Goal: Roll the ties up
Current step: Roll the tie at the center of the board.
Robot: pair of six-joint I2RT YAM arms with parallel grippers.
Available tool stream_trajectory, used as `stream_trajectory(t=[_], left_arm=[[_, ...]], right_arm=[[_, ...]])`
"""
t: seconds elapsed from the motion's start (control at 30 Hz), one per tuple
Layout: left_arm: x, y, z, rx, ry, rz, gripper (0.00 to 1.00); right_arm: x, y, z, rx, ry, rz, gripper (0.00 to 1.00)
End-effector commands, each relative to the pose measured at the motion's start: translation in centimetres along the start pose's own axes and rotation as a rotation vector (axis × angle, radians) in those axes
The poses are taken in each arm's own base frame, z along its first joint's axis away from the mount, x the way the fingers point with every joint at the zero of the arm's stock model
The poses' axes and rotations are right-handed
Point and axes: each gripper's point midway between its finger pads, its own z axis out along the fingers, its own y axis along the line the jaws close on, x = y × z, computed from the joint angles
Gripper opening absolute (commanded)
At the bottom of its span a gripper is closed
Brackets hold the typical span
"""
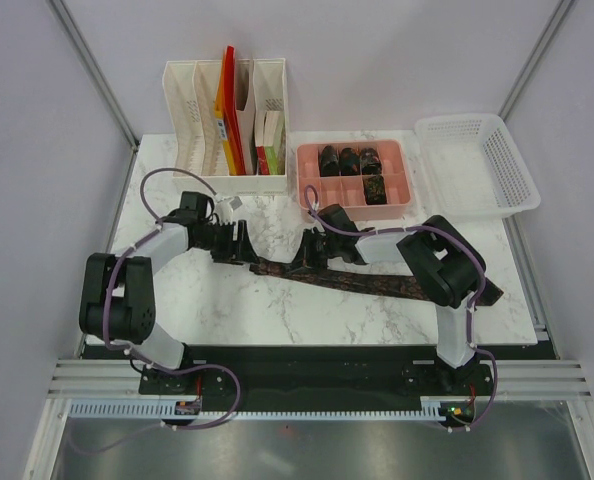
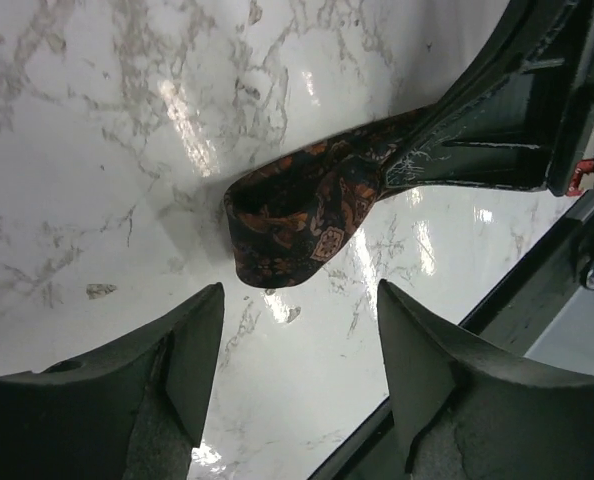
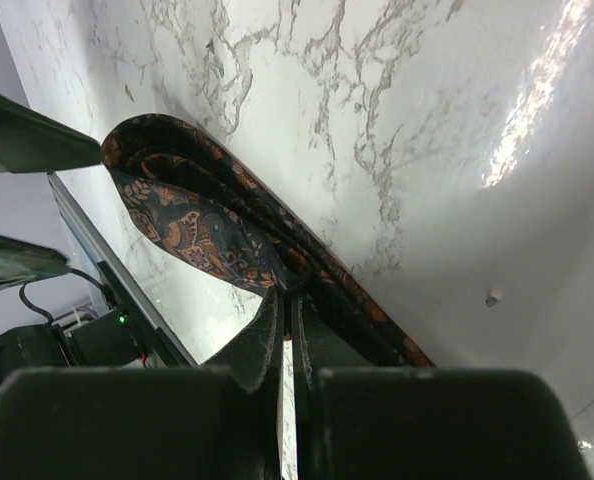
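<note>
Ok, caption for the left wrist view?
Left gripper open above the marble table, facing the folded end of a patterned tie pinched by the right gripper.

From above, we lose the tie [image 1: 377, 283] where the right gripper [image 1: 307, 254] covers it; its fold there is too small to read. In the right wrist view the strip runs behind the pinching fingers [image 3: 259, 345] and off the bottom edge (how much cloth they hold we cannot tell), while the left gripper [image 1: 245, 245] shows only as two fingers [image 3: 27, 145] cut by the frame's left side. From the left wrist, the right gripper hides the tie's long run. The rolls [image 1: 349, 160] in the pink tray [image 1: 304, 182] by the far edge of the counter [image 1: 277, 315] are small, but a mottled brown pattern shows on the front one.
</note>
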Motion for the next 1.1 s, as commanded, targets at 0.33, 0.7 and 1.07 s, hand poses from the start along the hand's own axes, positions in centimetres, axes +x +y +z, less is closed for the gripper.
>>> stream_trajectory(t=[0.33,0.7,1.07], left_arm=[[0.0,1.0,2.7,-0.009,-0.035,-0.242,0.44],[-0.9,-0.5,1.6,-0.186,-0.055,-0.140,0.02],[0.5,-4.6,4.7,-0.109,0.059,-0.113,0.02]], right_arm=[[0.1,-2.3,0.9,0.094,-0.003,-0.006,0.00],[-0.1,-2.4,1.2,0.097,-0.004,-0.003,0.00],[-0.1,-2.3,1.3,0.091,0.000,0.003,0.00]])
